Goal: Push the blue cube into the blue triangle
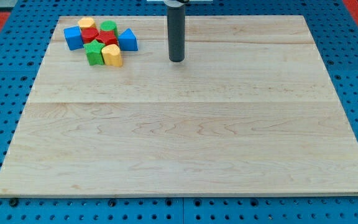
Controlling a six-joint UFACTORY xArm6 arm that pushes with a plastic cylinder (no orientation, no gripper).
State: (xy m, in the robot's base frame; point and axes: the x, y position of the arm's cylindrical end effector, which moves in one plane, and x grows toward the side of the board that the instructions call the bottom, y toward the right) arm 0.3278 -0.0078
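The blue cube (pixel 73 38) sits at the left end of a tight cluster near the view's top left of the wooden board (pixel 185 143). The blue triangle (pixel 128 40) is at the cluster's right end. Between them lie red, green and yellow blocks, so the two blue blocks are apart. My tip (pixel 176 60) rests on the board to the right of the cluster, about a block's width or more from the blue triangle and touching no block.
The cluster also holds a yellow block (pixel 86 24), a green cylinder (pixel 108 27), a red block (pixel 90 35), a red star-like block (pixel 108 39), a green block (pixel 94 53) and a yellow heart-like block (pixel 112 55). A blue pegboard (pixel 5 93) surrounds the board.
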